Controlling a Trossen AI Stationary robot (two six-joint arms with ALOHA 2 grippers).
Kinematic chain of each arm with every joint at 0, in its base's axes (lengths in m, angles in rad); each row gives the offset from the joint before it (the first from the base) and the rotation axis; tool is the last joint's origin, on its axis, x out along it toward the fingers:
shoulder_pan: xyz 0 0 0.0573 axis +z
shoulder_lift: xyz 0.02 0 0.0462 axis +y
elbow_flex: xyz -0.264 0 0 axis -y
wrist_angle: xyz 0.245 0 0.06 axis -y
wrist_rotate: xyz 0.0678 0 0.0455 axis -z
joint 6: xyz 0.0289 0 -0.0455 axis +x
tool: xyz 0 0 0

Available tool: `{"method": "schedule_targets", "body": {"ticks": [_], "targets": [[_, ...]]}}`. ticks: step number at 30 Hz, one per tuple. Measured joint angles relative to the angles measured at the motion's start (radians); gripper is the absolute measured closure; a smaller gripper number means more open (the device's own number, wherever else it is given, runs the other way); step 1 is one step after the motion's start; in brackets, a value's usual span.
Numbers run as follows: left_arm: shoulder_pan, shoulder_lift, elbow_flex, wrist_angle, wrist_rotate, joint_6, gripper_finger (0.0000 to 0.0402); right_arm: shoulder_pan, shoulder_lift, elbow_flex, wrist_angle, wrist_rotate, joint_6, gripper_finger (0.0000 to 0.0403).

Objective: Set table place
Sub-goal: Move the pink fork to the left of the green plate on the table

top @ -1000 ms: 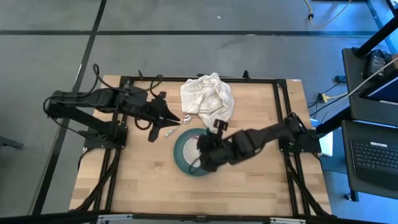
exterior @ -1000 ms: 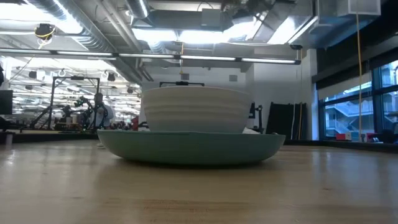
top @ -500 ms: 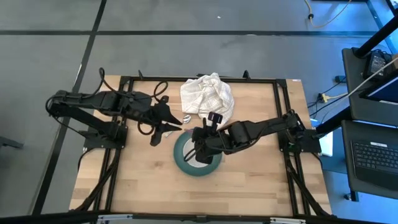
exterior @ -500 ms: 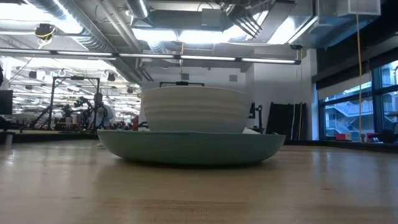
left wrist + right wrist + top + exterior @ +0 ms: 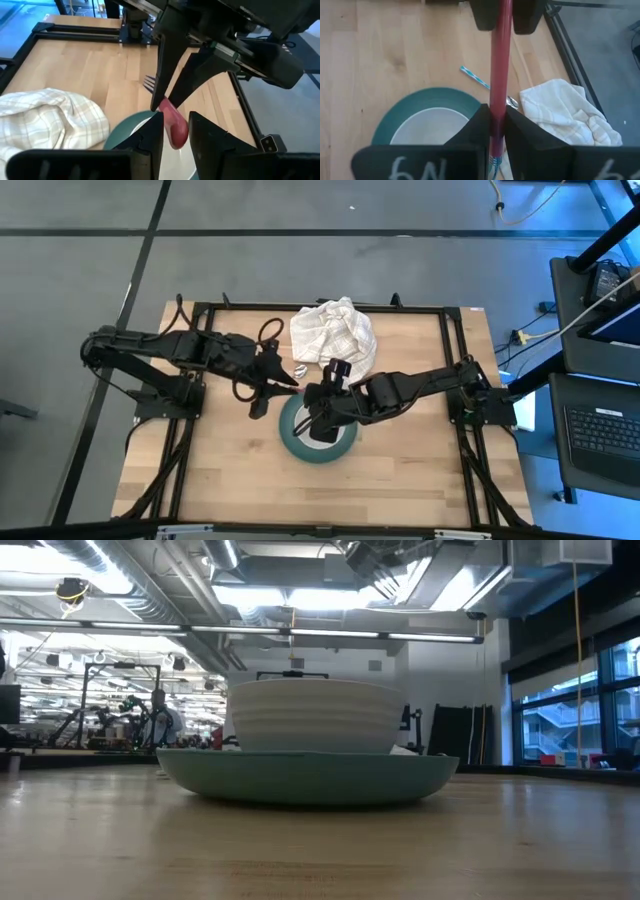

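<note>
Mid-frame in the high view: red-handled fork (image 5: 500,55) pinched at one end, right gripper clamped on it and left gripper still part open around the handle end, above white bowl (image 5: 322,427) on teal plate (image 5: 293,442).

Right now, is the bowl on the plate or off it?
On it: the bowl sits upright inside the plate's rim, seen in the low view.
</note>
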Motion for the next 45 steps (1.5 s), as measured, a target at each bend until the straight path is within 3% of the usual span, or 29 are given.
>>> {"method": "schedule_targets", "body": {"ticks": [45], "targets": [[0.000,0.000,0.001,-0.053,-0.044,-0.011,0.0317,-0.003,0.000,-0.001,0.067,0.004,-0.028,0.0362]]}}
